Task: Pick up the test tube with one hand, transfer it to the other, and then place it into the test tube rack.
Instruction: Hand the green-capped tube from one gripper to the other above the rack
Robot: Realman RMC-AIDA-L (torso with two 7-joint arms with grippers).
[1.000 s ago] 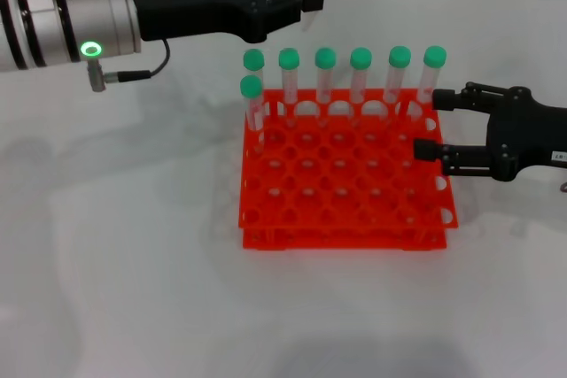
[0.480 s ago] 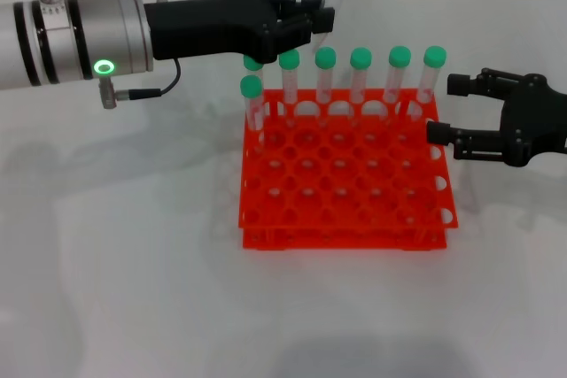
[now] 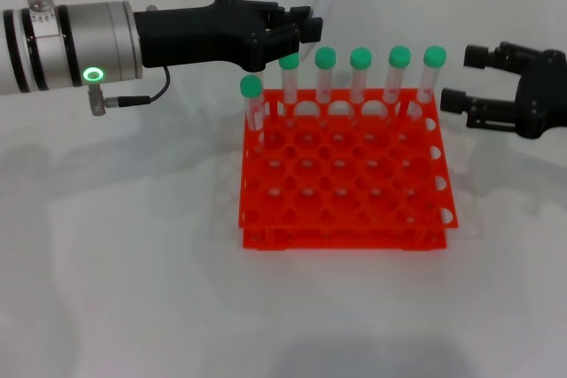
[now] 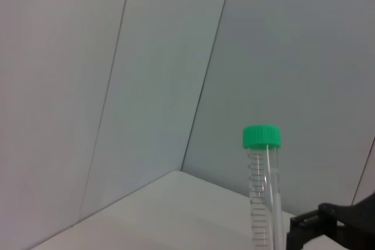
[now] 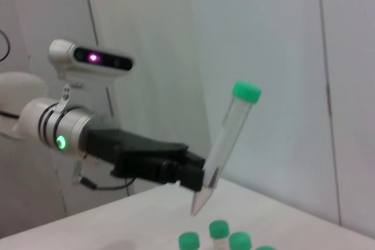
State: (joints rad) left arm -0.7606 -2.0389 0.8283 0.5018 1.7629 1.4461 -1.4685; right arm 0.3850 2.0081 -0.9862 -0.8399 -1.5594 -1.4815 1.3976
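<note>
1 tube is up in the air: the test tube [image 5: 227,139] rides in the left claw [image 3: 306,26], pinched low down near its pointed tip, with the clear barrel leaning up and away and the green screw cap at the top. That claw is clamped on the tube's lower end, above the back-left corner of the test tube rack [image 3: 341,185].

Judging by its looks, this is thin clear plastic: light, stiff, and smooth enough to be slippery between hard black fingers. The barrel is a plain cylinder with printed graduations, tapering to a cone at the bottom. The ridged cap is probably the surest bite; failing that, the straight barrel just under it, which stands free here. A pinch on the cone alone would likely let it swivel.

Across the rack, the right claw [image 3: 469,79] is moving toward the back with its fingers spread apart, off the rack's back-right corner and well clear of the held tube.

The rack is bright orange-red moulded plastic, 2 tiers, a square grid of round holes, sitting flat on the pale matt surface [image 3: 133,289]. Along its far row, 5 green-capped tubes [image 3: 361,81] show upright, and 1 more [image 3: 252,105] stands just in front at the left end.
</note>
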